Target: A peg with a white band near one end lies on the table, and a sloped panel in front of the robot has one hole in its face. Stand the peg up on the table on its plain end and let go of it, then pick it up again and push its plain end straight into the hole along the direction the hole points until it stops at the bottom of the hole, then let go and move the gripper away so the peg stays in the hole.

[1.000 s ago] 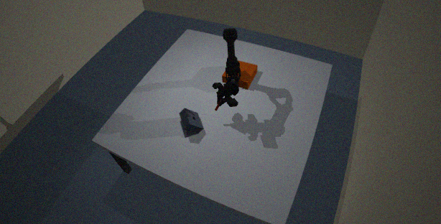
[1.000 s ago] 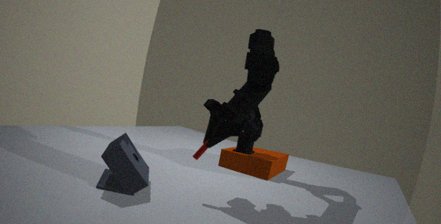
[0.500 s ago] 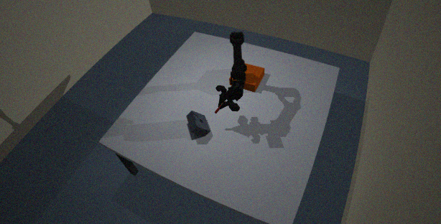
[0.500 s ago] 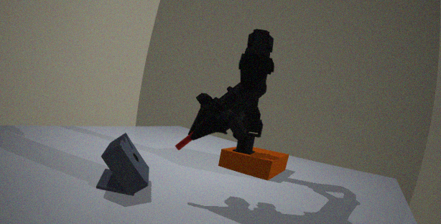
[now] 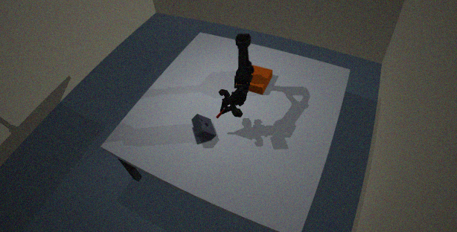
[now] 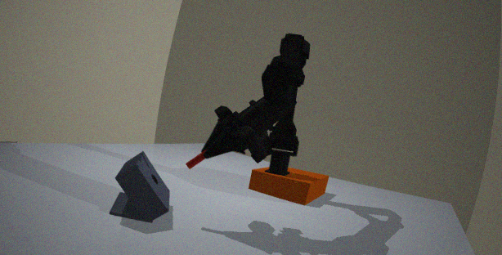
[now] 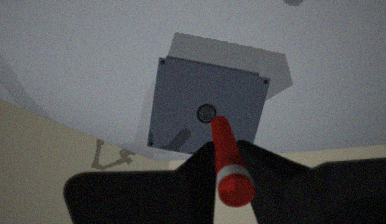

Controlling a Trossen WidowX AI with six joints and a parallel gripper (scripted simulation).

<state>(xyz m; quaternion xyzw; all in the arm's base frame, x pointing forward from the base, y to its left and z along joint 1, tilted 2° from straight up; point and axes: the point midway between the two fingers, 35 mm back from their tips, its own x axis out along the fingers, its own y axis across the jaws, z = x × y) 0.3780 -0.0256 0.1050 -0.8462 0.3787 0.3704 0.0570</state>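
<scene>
Wrist view: pincer grips one red peg, white band nearest the lens, plain tip overlapping the rim of the panel's single hole. Exterior and top views show peg airborne, apart from the panel. Open bench surrounds the panel; one orange base behind.
</scene>
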